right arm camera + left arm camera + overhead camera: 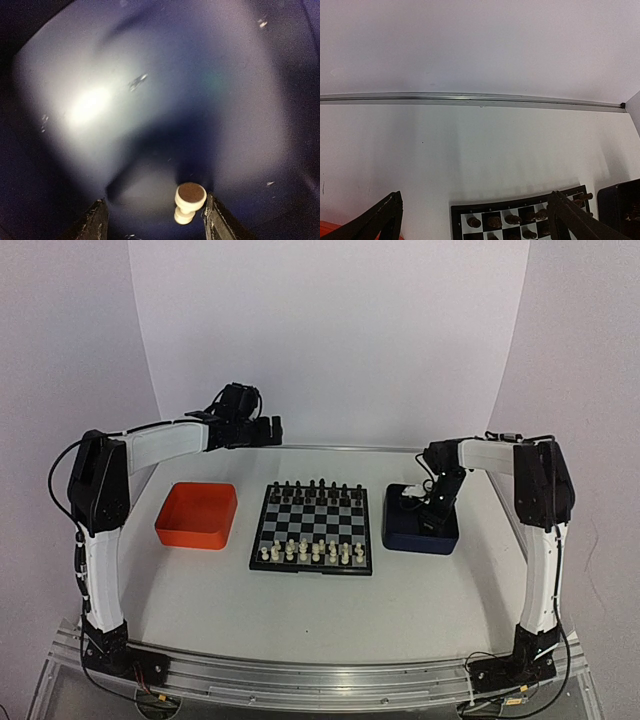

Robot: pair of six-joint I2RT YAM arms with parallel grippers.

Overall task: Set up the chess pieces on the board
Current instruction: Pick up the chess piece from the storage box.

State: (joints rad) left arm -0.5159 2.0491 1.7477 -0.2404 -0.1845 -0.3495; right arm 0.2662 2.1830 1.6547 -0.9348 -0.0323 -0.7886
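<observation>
The board [311, 569] lies mid-table, with cream-white chess pieces [312, 552] lined along its near rows and black ones [318, 490] along the far rows. My right gripper [415, 508] reaches down into the dark blue tray [420, 540]. In the right wrist view it [155, 205] is open, and one cream piece [189, 202] lies on its side on the tray floor, close to the right finger [215, 220] and far from the left one. My left gripper [272, 430] hangs open above the table behind the board, fingers wide [475, 197], nothing between them.
An orange tray [195, 515] sits left of the board. The left wrist view shows the board's far corner [457, 215] with dark pieces [510, 219], the dark tray [617, 205] at right, and the metal rail [470, 98] at the table's back edge.
</observation>
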